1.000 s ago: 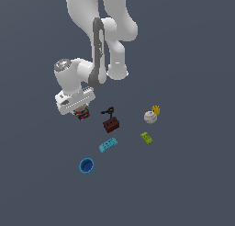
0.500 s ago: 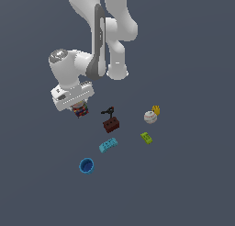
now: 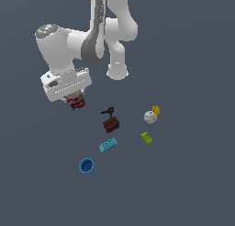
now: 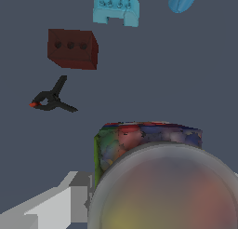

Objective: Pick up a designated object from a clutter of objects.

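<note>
One can in hand

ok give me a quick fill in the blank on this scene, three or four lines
1. The tool is closed around the multicoloured ____.
2. In the exterior view, the black clamp lies right beside the dark red ____.
3. The baseball touches a ____ piece.
4. The cup nearest the exterior view's bottom edge is ____.

Missing words: can; brick; yellow; blue
</note>
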Robot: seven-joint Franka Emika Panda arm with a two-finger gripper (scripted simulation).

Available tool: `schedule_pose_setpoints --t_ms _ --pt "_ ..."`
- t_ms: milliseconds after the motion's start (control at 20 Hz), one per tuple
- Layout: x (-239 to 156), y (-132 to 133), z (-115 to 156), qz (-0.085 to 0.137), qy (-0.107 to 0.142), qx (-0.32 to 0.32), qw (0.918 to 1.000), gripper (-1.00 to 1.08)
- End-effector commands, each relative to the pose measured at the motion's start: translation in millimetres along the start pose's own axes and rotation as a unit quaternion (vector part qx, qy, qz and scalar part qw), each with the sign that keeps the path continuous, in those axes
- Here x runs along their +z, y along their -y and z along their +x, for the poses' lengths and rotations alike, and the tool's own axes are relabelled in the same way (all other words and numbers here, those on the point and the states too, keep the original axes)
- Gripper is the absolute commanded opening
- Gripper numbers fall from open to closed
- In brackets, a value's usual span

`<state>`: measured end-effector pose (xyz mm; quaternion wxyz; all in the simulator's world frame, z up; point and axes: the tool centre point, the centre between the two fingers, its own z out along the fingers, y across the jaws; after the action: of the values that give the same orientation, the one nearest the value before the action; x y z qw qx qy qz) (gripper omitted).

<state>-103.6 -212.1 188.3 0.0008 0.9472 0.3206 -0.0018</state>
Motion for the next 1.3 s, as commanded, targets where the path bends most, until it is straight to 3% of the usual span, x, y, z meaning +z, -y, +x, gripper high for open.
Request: schedule_pose_setpoints --t_ms 0,750,1250 --pt "-25 -2 3 -0.001 0.0 0.0 1.0 -1.0" --pt "-162 -14 26 0.0 -0.001 -0.001 1.0 -1.0" --pt "-211 -20 36 0.0 -0.002 -0.001 1.0 -1.0"
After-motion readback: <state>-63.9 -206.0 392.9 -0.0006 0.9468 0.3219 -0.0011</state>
